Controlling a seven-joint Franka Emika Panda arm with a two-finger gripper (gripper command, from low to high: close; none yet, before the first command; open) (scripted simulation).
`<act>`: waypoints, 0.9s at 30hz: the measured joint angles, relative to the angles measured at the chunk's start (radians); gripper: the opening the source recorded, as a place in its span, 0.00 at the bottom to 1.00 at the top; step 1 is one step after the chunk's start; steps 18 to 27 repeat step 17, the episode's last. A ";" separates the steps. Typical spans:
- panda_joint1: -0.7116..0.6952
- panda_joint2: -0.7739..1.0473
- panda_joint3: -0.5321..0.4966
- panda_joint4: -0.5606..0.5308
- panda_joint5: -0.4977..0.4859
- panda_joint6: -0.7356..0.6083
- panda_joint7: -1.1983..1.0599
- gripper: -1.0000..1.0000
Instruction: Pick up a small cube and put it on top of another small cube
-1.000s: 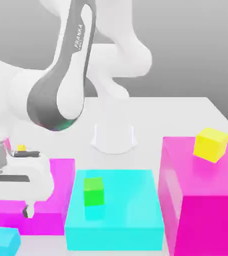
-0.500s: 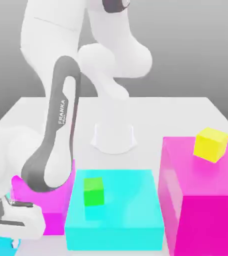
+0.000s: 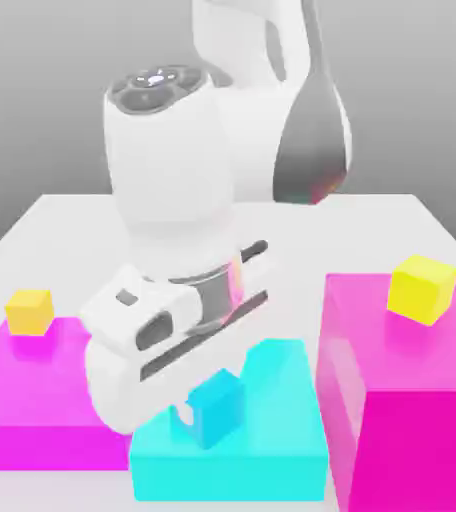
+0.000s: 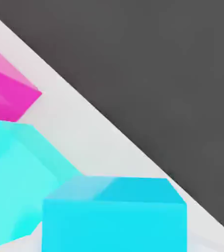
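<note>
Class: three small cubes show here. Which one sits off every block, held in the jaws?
The light-blue cube, clamped above the cyan block. The orange cube and yellow cube rest on magenta blocks.

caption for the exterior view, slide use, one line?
Pincer shut on the small blue cube, carrying it above the flat cyan block, between two magenta blocks.

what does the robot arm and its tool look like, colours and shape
The arm is glossy white with rounded, bulbous links and a dark grey panel on one link. A round grey cap tops the wrist joint. The tool has a blocky white body with dark grey slots and short white fingers.
</note>
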 joint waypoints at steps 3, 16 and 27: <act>0.102 -0.110 0.041 -0.017 -0.033 -0.087 -0.144 0.00; 0.261 -0.302 0.155 -0.161 -0.119 -0.101 -0.465 1.00; 0.261 -0.302 0.155 -0.161 -0.119 -0.101 -0.465 1.00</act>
